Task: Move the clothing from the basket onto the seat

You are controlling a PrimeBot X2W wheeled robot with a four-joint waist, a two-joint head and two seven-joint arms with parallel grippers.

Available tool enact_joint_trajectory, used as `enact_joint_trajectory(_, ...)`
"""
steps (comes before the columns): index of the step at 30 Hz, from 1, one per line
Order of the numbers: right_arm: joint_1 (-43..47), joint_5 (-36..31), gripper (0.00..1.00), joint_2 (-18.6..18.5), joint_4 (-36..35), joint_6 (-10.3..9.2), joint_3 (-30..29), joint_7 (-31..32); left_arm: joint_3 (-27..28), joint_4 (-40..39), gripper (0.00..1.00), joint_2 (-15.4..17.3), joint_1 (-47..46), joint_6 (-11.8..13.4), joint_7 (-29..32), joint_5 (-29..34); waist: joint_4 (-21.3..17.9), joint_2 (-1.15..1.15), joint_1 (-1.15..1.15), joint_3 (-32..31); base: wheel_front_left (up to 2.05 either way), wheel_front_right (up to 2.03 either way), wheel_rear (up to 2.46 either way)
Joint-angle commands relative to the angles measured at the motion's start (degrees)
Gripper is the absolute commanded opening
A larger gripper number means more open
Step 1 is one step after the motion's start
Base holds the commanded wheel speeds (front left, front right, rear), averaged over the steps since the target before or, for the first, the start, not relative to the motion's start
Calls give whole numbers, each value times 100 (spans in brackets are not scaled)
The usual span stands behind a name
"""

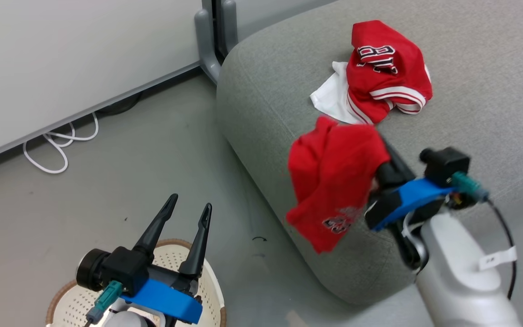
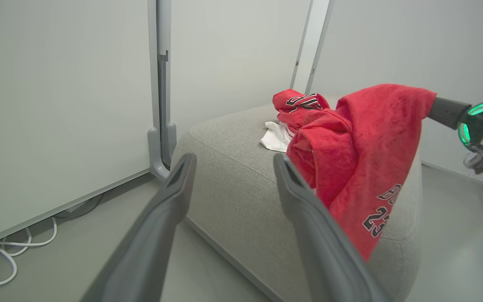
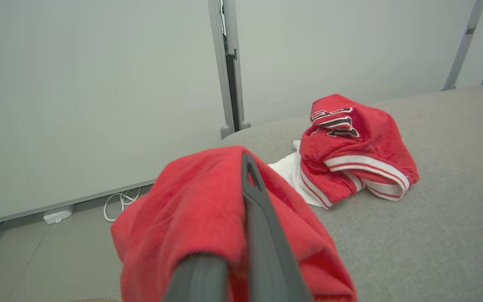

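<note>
— How many red fabric basketball garments with black-and-white lettering are counted?
— Two: the bunched garment and the hanging garment.
— And otherwise?
— One cream perforated plastic basket, one grey upholstered seat, one white cable.

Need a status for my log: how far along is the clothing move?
One red striped garment lies on the grey seat. In hand: the right gripper holds a red number-23 garment hanging at the seat's edge. Left: release it; the visible part of the basket looks empty below the open left gripper.
</note>
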Motion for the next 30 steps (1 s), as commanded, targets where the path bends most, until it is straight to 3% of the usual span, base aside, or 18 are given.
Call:
enact_joint_trajectory(1, -166, -47, 0, -16, -47, 3, -105, -31, -3, -27, 100, 38, -92, -9, -28, -8, 54, 0, 0, 78, 0, 0, 0)
enact_joint_trajectory(8, -1142, -434, 0, -36, -119, 3, -1047, 31, -86, -174, 100, 283, -316, -9, -27, 87, 171, 0, 0, 661, 0, 0, 0)
enact_joint_trajectory(11, -1682, -237, 0, -63, -146, 3, -1433, 86, -110, -307, 100, 440, -444, -9, -28, 132, 194, 0, 0, 1001, 0, 0, 0)
enact_joint_trajectory(17, -2684, -164, 0, -654, -54, 3, -1863, 289, -197, -698, 100, 735, -715, -9, -28, 287, 298, 0, 0, 1786, 0, 0, 0)
enact_joint_trajectory(22, -3396, -320, 0, -1215, 142, 2, -2567, 247, -162, -1059, 100, 956, -904, -9, -28, 364, 384, 0, 0, 2391, 0, 0, 0)
enact_joint_trajectory(27, -3797, -471, 0, -1464, 425, 3, -3375, 168, -82, -1402, 100, 1104, -1037, 25, -24, 431, 486, 0, 0, 2854, 0, 0, 0)
enact_joint_trajectory(30, -3838, -537, 0, -1397, 670, 3, -3705, 124, -54, -1633, 100, 1127, -1101, 74, -24, 545, 546, 0, 0, 3077, 0, 0, 0)
